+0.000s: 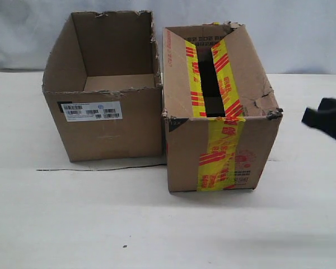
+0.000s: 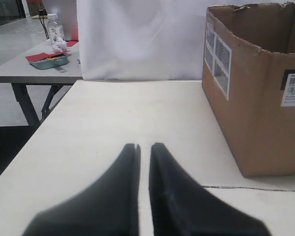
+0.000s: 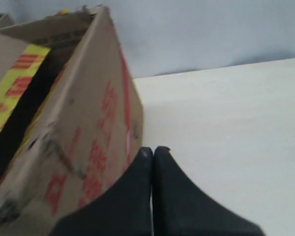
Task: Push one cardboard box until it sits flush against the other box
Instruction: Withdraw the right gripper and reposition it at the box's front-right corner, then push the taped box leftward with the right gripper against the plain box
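The cardboard box (image 1: 221, 134), with yellow tape striped in red and a dented torn corner, stands on the right of the white table. Its left side meets the other box (image 1: 109, 131), plain brown with a white barcode label (image 1: 91, 111); I see no clear gap between them. My right gripper (image 1: 307, 116) hangs shut and empty to the right of the taped box, apart from it. In the right wrist view this gripper (image 3: 153, 149) is beside the box's red-printed side (image 3: 88, 142). My left gripper (image 2: 144, 145) is shut to a thin slit, empty, and short of the plain box (image 2: 255, 123).
A thin dark seam (image 1: 101, 168) runs across the table in front of the plain box. In the left wrist view the table's edge (image 2: 34, 142) drops off, with another table beyond carrying a water bottle (image 2: 55, 29). A white backdrop hangs behind.
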Motion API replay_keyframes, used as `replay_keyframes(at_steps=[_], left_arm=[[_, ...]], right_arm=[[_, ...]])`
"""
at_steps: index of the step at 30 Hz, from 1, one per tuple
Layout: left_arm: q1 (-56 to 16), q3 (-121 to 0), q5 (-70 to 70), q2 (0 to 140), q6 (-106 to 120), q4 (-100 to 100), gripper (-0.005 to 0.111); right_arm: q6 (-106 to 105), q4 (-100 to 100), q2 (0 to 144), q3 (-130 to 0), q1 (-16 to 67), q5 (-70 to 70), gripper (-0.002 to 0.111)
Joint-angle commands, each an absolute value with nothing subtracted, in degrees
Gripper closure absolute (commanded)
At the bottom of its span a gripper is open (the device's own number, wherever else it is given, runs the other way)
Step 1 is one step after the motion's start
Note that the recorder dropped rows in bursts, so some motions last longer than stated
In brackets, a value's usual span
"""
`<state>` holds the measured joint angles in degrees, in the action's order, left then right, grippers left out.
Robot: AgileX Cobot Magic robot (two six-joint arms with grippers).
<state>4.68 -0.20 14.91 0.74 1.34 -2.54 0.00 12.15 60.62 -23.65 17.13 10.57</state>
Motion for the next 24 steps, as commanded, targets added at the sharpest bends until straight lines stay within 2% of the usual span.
replay_keyframes(at_steps=[1, 7, 12, 18, 24], left_arm=[[4.78, 0.00, 14.67, 0.46, 1.25, -2.51, 0.107], [4.78, 0.00, 14.67, 0.46, 1.25, -2.51, 0.107], [4.78, 0.00, 14.67, 0.46, 1.25, -2.51, 0.107], [4.78, 0.00, 14.67, 0.46, 1.25, -2.51, 0.107], [4.78, 0.00, 14.67, 0.46, 1.25, -2.51, 0.107]], right_arm=[[-0.47, 12.52, 53.32, -15.88, 24.99, 12.00, 0.109], [-0.47, 14.64, 47.77, -10.10, 30.74, 11.05, 0.109], [0.00, 14.74, 49.36, -9.84, 34.99, 8.49, 0.109], [0.00, 14.74, 60.56, -11.46, 40.55, 18.77, 0.109], [-4.33, 14.83, 71.34, -17.52, 40.43, 19.84, 0.109]])
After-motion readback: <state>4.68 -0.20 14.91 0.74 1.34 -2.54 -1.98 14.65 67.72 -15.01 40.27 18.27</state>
